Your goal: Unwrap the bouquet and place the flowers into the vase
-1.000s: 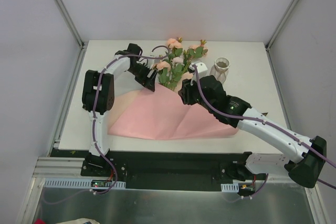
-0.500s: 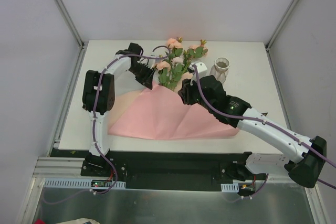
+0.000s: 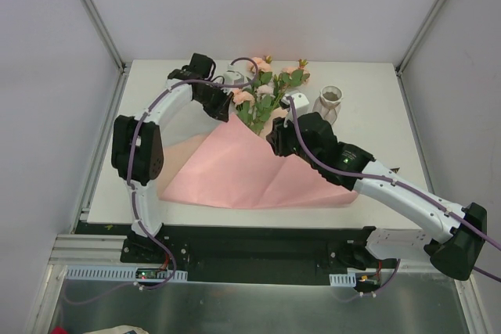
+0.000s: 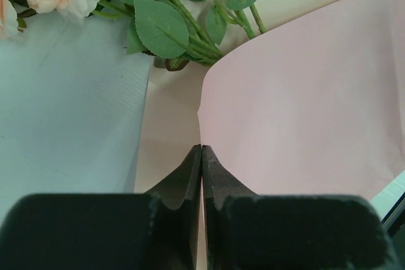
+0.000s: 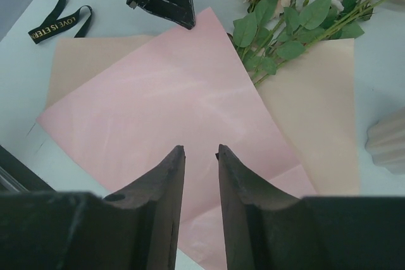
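**Wrap open, flowers not yet in vase**

At left gripper (image 4: 201, 152): tips pressed together w/ no gap, right on the raised edge of pink sheet (image 4: 304, 93). Prob. pinching it, to peel it away from the stems.

At right gripper (image 5: 200, 151): tips a little apart, nothing btw. them, hovering over the same sheet near centre of table (image 3: 376, 91). Prob. placed there to hold the paper down or to take the stems next.

Under the pink one, a beige sheet (image 5: 316, 112), flat; both spread from centre toward near edge.

At far corner of the sheets, by middle of far edge: flowers (image 3: 264, 93), lying down, stem ends on paper, blooms over bare table. Loose, no more bundled.

Close to the right of them, near far edge: vase (image 3: 329, 103), upright, mouth free for the stems, nothing in it as far as visible.

Off the paper, beside a beige corner: ribbon (image 5: 60, 20), untied.

Judged: unwrap step nearly over; pick-up of stems not begun.
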